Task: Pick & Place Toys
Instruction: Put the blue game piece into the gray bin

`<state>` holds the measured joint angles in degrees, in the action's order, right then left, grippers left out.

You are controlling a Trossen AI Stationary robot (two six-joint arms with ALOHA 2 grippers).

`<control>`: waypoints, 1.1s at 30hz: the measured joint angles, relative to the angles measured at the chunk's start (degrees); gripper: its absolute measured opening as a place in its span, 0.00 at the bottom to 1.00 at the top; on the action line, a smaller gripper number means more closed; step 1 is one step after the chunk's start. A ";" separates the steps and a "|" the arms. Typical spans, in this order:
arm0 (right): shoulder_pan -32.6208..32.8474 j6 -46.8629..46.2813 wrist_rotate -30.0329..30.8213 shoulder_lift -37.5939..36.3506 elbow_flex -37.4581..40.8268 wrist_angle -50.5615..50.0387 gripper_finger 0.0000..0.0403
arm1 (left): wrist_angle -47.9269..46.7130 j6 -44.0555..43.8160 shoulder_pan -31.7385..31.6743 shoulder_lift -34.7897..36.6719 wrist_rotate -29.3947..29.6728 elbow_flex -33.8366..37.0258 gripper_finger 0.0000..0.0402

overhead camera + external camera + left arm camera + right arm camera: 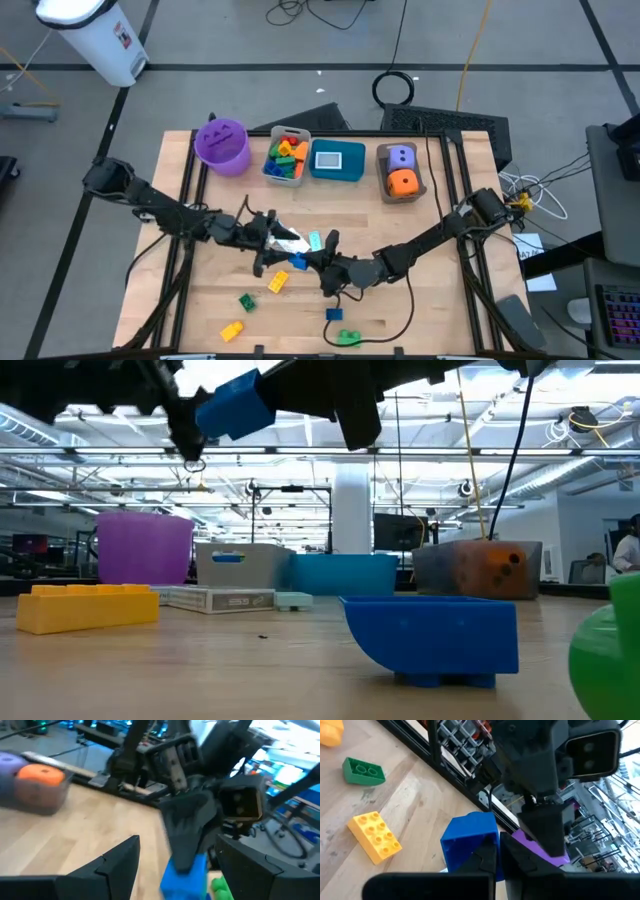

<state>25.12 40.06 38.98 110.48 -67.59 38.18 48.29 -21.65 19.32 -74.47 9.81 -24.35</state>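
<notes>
A blue brick (297,263) hangs above the middle of the table, with my right gripper (310,262) shut on it; the low view shows the brick (235,407) well clear of the tabletop. My left gripper (272,238) stands open just to the brick's left, facing it, with nothing between its fingers (117,862). Below them, a white box and a small teal block (300,241) lie on the table. Loose yellow (277,281), green (246,301) and blue (334,314) bricks rest on the near part of the table. My right gripper pinches the blue brick at one edge (487,837) between its two fingers, which come level from the table's right. Most of the brick (467,842) sticks out to one side of the fingers. It hangs lifted clear of the table.
Along the far edge stand a purple bucket (222,143), a grey bin (287,158) with several bricks, a teal bin (337,161) and a brown bin (402,172) holding a purple and an orange die. A yellow brick (231,329) and a green one (347,337) lie near the front edge.
</notes>
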 joint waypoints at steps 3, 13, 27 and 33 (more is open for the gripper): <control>0.00 0.88 0.01 0.00 0.00 1.09 0.01 | -0.07 0.16 -0.70 -2.75 -2.81 -1.90 0.66; 0.82 6.32 6.29 0.00 0.00 4.35 0.01 | -0.07 -1.63 -2.45 -6.39 -6.22 -3.68 0.66; 1.62 9.98 8.90 0.00 0.00 7.07 0.01 | -0.15 -2.63 -2.74 -6.37 -8.27 -3.68 0.58; 1.62 10.19 8.78 0.00 0.00 7.07 0.01 | 0.03 -2.62 -2.74 -6.37 -8.79 -3.68 0.42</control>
<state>26.74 50.25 47.76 110.48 -67.59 45.25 48.32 -24.27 16.58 -80.84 1.03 -28.03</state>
